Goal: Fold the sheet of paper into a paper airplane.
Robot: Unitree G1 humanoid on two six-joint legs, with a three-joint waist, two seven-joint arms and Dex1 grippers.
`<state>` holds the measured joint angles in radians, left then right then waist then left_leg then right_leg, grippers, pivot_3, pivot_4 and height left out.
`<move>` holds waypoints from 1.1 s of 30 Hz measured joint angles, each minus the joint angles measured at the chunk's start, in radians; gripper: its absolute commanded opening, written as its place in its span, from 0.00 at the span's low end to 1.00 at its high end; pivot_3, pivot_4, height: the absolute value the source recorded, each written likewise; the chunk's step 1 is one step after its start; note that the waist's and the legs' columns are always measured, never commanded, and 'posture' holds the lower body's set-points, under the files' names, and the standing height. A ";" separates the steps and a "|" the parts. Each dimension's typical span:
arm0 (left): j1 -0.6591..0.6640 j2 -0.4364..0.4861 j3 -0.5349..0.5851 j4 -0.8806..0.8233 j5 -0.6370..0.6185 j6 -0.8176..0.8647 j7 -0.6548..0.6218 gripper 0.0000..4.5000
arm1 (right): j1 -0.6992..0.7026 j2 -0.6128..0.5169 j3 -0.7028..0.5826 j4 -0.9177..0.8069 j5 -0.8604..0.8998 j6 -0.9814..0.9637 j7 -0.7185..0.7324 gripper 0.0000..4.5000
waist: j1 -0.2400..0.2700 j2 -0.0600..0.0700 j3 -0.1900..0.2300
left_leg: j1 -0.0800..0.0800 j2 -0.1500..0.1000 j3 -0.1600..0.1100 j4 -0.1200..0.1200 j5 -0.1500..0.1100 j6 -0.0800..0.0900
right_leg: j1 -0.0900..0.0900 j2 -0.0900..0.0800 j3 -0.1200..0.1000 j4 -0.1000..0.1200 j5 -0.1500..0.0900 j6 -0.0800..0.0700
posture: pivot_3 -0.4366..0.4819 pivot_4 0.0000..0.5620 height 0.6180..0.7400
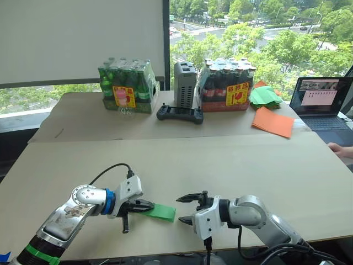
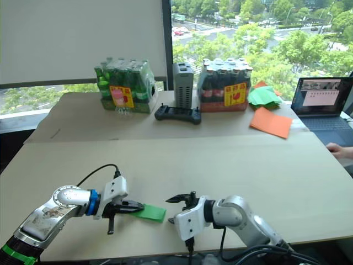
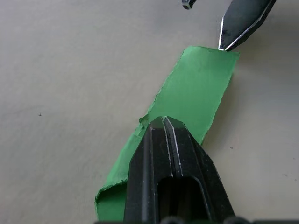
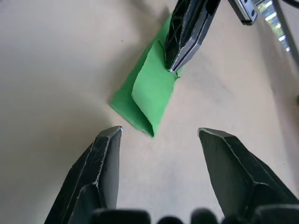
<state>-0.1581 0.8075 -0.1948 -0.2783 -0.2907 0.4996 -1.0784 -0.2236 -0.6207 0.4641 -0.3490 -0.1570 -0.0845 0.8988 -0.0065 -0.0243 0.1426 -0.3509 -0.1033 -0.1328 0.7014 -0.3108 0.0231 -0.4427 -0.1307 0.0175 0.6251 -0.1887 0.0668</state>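
Note:
The sheet of paper (image 1: 163, 212) is bright green and folded into a narrow flat strip that lies on the beige table (image 1: 220, 160) near its front edge. My left gripper (image 1: 149, 206) is shut on the strip's left end; the left wrist view shows the closed fingertips (image 3: 163, 122) pinching the paper (image 3: 198, 86). My right gripper (image 1: 180, 209) stands open just past the strip's right end, without touching it. In the right wrist view its two fingers frame the folded end (image 4: 148, 95), one layer lapped over the other. The paper airplane is not made yet.
At the back of the table stand a pack of green bottles (image 1: 128, 86), a grey box (image 1: 185, 83), a black controller (image 1: 180, 114) and a pack of dark bottles (image 1: 227, 85). Orange sheets (image 1: 273, 121), a heap of green papers (image 1: 266, 96), a laptop (image 1: 322, 102) and a person's hand (image 1: 342, 149) are at the right.

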 measured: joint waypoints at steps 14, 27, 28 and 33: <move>-0.010 -0.016 -0.009 0.017 0.014 -0.024 -0.005 0.00 | -0.168 0.211 0.040 -0.022 0.198 0.598 -0.045 0.00 | -0.003 0.000 0.000 | -0.004 0.000 0.001 -0.004 0.004 -0.008 | -0.009 0.000 -0.001 0.001 0.000 -0.001 | 0.48 0.27 0.64; -0.006 -0.018 -0.010 0.018 0.015 -0.037 0.000 0.00 | -0.192 0.242 0.132 0.119 0.137 0.583 -0.051 0.00 | -0.006 0.000 0.000 | -0.006 0.000 0.001 -0.005 0.004 -0.009 | -0.013 0.000 0.000 0.003 0.001 -0.002 | 0.48 0.27 0.64; -0.005 -0.018 -0.010 0.017 0.015 -0.037 0.001 0.00 | -0.193 0.245 0.135 0.122 0.134 0.584 -0.053 0.00 | -0.006 0.000 0.000 | -0.006 0.000 0.001 -0.005 0.004 -0.009 | -0.013 0.000 0.000 0.003 0.001 -0.002 | 0.48 0.27 0.64; 0.001 -0.017 -0.009 0.014 0.015 -0.037 0.008 0.00 | -0.197 0.245 0.148 0.122 0.118 0.587 -0.054 0.00 | -0.007 0.001 0.000 | -0.004 0.000 0.002 -0.005 0.005 -0.009 | -0.012 0.000 0.000 0.004 0.001 -0.003 | 0.48 0.27 0.64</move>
<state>-0.1572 0.7901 -0.2038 -0.2648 -0.2757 0.4628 -1.0707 -0.4210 -0.3760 0.6121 -0.2274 -0.0387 0.5020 0.8451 -0.0132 -0.0237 0.1426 -0.3552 -0.1029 -0.1312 0.6963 -0.3063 0.0141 -0.4548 -0.1308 0.0171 0.6288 -0.1875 0.0642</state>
